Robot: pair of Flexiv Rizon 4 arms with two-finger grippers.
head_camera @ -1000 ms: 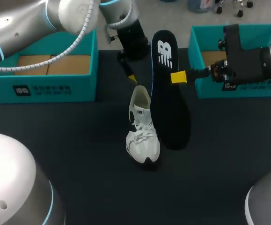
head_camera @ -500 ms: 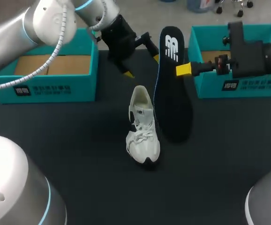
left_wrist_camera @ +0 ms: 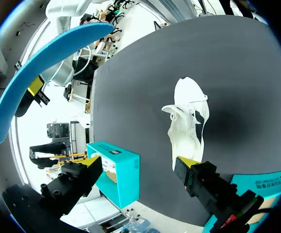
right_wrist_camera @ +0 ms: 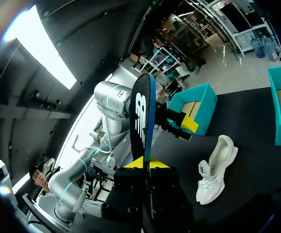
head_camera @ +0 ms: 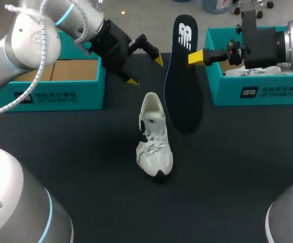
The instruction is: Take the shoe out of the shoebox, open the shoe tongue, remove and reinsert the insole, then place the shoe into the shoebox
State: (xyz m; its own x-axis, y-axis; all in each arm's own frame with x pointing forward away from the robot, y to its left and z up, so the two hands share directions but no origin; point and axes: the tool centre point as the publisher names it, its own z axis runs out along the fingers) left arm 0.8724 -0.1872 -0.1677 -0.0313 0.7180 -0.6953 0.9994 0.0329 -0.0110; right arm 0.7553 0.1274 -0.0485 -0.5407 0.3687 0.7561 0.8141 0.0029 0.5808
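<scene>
Held about as high as a second ago above the black table (head_camera: 95,152): the dark insole (head_camera: 184,86), pinched by its edge near the printed upper end between the closed jaws of the right gripper (head_camera: 196,57), hanging tip-down near the right shoebox (head_camera: 252,92). Swung up and back toward the left shoebox (head_camera: 50,93) meanwhile: the left gripper (head_camera: 145,71), jaws spread wide on nothing. Unmoved mid-table, upright on its sole: the white shoe (head_camera: 154,139), just beside and below the insole's hanging tip, touched by neither gripper. From the left wrist, shoe well ahead of the parted fingers, roughly in line with the right-hand one. From the right wrist, insole rising edge-on straight out of the yellow tips, shoe down on the table beyond.
</scene>
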